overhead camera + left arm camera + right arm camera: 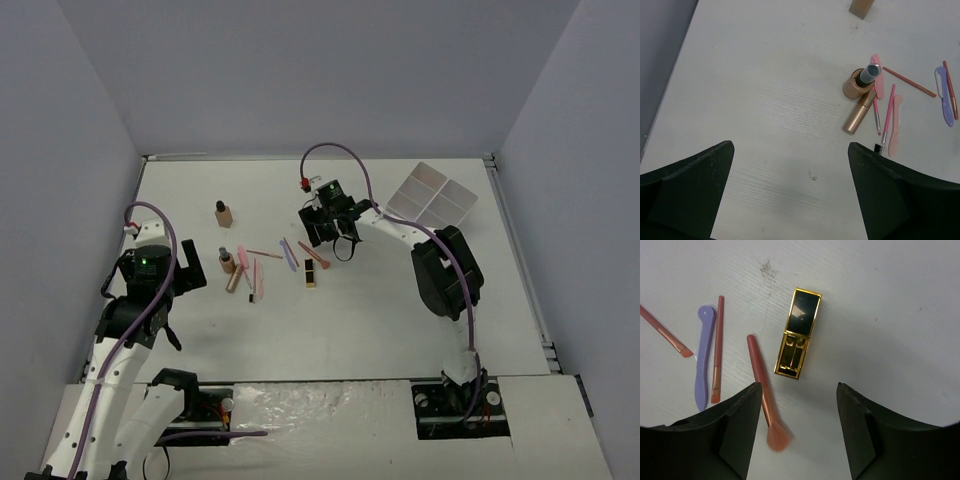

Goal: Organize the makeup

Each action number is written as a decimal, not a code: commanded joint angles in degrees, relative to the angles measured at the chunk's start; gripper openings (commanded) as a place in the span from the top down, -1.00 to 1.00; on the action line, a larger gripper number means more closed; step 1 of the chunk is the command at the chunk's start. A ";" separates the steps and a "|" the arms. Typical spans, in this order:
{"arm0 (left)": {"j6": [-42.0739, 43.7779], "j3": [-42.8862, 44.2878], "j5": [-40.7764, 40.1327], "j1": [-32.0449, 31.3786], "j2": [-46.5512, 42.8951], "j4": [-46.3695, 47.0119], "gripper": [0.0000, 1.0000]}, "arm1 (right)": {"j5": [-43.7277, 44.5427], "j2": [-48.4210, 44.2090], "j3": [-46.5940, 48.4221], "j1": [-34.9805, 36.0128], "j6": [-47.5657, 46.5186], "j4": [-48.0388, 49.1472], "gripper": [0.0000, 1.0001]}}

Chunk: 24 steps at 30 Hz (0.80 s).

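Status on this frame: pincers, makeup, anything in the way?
Left pincer open, empty. Right pincer open above lipstick. Makeup loose mid-table, white tray unfilled. Brush close beside lipstick.

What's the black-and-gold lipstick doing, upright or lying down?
Lying down. The lipstick shows its full length flat on the table in the right wrist view.

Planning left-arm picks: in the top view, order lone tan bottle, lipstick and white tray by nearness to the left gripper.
From the left gripper:
1. Lone tan bottle, just ahead of it.
2. Lipstick, table centre.
3. White tray, far right.
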 commanded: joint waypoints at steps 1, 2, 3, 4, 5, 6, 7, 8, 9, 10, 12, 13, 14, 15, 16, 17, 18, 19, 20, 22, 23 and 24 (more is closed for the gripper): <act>-0.32 2.57 0.15 0.38 0.74 2.01 -0.94 | 1.36 2.88 5.02 1.19 1.46 2.03 -0.16; -0.32 2.60 0.15 0.38 0.76 2.02 -0.94 | 1.66 3.56 5.60 1.38 1.75 2.16 -0.16; -0.32 2.65 0.15 0.38 0.76 2.07 -0.94 | 1.93 4.24 6.23 1.59 1.86 2.26 -0.16; -0.38 2.65 0.15 0.38 0.82 2.02 -0.94 | 2.49 4.96 7.01 1.85 1.99 2.45 -0.15; -0.36 2.65 0.11 0.38 0.76 1.90 -0.94 | 2.91 5.70 7.60 2.04 2.13 2.58 -0.13; -0.32 2.65 0.02 0.38 0.65 1.81 -0.94 | 3.22 6.39 8.18 2.15 2.30 2.68 -0.10; -0.32 2.65 -0.08 0.38 0.60 1.81 -0.94 | 3.52 7.00 8.94 2.20 2.50 2.84 -0.09; -0.36 2.65 -0.11 0.38 0.58 1.86 -0.94 | 3.80 7.60 9.36 2.18 2.79 2.93 -0.07; -0.40 2.65 -0.11 0.38 0.55 1.90 -0.94 | 4.09 8.11 9.66 2.13 3.03 3.00 -0.04; -0.40 2.65 -0.11 0.38 0.50 1.87 -0.94 | 4.47 8.46 10.07 2.13 3.13 3.15 -0.03; -0.40 2.65 -0.18 0.38 0.41 1.81 -0.94 | 5.07 9.16 10.74 2.13 3.40 3.37 0.04; -0.40 2.65 -0.12 0.38 0.41 1.81 -0.94 | 5.19 9.76 10.92 2.13 3.52 3.49 0.11; -0.46 2.65 -0.11 0.38 0.41 1.81 -0.94 | 6.54 9.94 11.00 2.08 3.48 3.65 0.17; -0.46 2.65 -0.11 0.38 0.41 1.78 -0.94 | 7.59 10.04 11.03 2.05 3.48 3.76 0.22; -0.41 2.65 -0.11 0.38 0.41 1.73 -0.94 | 8.02 10.12 11.03 2.03 3.55 3.76 0.26; -0.40 2.65 -0.11 0.38 0.41 1.72 -0.94 | 8.83 10.18 11.03 1.95 3.61 3.76 0.32; -0.40 2.65 -0.11 0.38 0.41 1.72 -0.94 | 9.13 10.11 11.03 1.88 3.54 3.76 0.44; -0.40 2.65 -0.11 0.38 0.36 1.72 -0.94 | 9.74 10.15 11.03 1.78 3.54 3.72 0.56; -0.40 2.65 -0.11 0.37 0.31 1.73 -0.94 | 10.32 10.14 11.03 1.68 3.51 3.68 0.68; -0.40 2.65 -0.11 0.34 0.19 1.77 -0.94 | 10.70 9.31 10.86 1.47 3.18 3.72 0.87; -0.40 2.68 -0.11 0.38 0.12 1.73 -0.94 | 10.72 8.62 10.71 1.43 3.00 3.70 0.92; -0.40 2.72 -0.11 0.38 0.08 1.72 -0.94 | 10.67 7.64 10.57 1.43 2.76 3.74 0.98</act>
